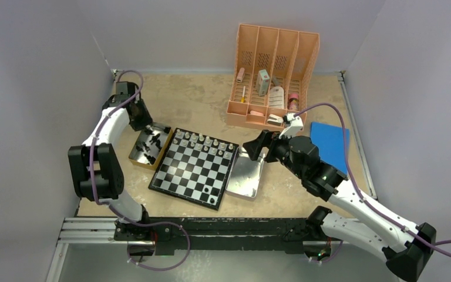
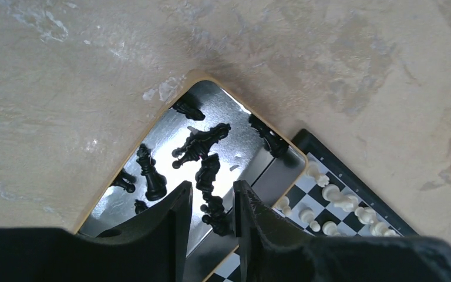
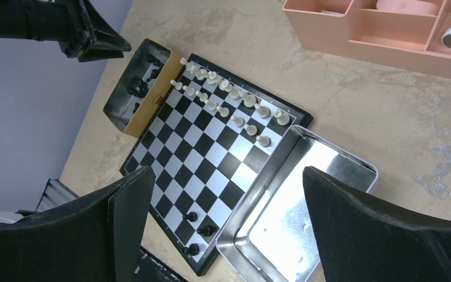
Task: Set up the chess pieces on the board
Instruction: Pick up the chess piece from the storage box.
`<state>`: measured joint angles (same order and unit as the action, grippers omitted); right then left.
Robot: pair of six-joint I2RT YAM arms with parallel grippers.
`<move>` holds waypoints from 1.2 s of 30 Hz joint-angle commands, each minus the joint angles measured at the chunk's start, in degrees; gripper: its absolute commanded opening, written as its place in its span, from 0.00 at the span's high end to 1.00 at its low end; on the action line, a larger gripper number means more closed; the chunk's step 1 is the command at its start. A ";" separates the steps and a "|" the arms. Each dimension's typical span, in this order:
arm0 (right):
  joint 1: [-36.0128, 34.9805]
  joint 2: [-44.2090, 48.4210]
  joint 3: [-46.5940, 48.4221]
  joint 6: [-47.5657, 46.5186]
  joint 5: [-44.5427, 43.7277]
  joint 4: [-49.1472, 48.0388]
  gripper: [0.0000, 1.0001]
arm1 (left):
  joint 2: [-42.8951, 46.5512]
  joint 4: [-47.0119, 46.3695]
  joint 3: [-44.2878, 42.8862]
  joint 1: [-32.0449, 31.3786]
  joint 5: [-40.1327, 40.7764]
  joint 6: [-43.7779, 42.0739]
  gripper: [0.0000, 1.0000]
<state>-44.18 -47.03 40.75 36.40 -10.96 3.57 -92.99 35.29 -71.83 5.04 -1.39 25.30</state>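
Observation:
The board (image 1: 179, 176) lies mid-table. Silvery-white chess pieces (image 1: 202, 141) fill its two far rows, and three black ones (image 3: 199, 232) stand at its near right corner. More black pieces (image 2: 202, 141) lie in a yellow-rimmed tin (image 2: 235, 117) at the board's far left corner. My left gripper (image 2: 209, 188) hangs low over this tin. Its jaws stand narrowly apart with a clump of black pieces (image 2: 216, 214) below them, and a bright gap shows by the left finger. My right gripper (image 3: 226, 173) is wide open and holds nothing, above the silver tray at the board's right edge.
A plain silver tray (image 1: 245, 176) lies against the board's right side. An orange desk organizer (image 1: 273, 76) with small items stands at the back. A blue sheet (image 1: 329, 144) lies at the right. Walls close in the table on three sides.

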 commanded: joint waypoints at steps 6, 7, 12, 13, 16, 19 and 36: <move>-0.02 1.68 1.22 -0.91 -0.55 -1.02 0.02 | -4.49 0.41 0.27 2.17 -2.21 -5.05 0.70; 0.02 1.83 1.33 -0.82 -0.55 -0.79 0.01 | -4.60 0.21 0.62 2.39 -2.50 -5.61 0.70; 0.05 2.56 1.17 -1.59 -0.40 -1.73 0.01 | -6.47 0.48 0.56 3.36 -4.68 -6.85 0.70; 0.05 2.52 1.22 -1.59 -0.38 -1.73 0.01 | -6.88 0.48 0.48 3.46 -5.10 -7.11 0.69; 0.06 2.46 1.34 -1.69 -0.10 -1.90 0.01 | -8.53 0.98 0.05 3.49 -7.11 -7.98 0.67; 0.01 2.75 1.45 -1.61 -0.08 -1.94 0.01 | -9.73 0.79 -0.12 3.49 -9.16 -8.55 0.67; 0.06 4.51 1.30 -1.39 -0.23 0.02 0.02 | -13.11 1.37 -1.80 3.49 -10.50 -10.09 0.65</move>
<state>-44.18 -43.59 40.75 35.79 -10.94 4.12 -105.78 37.04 -71.31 8.23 -11.31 16.69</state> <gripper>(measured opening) 0.986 0.344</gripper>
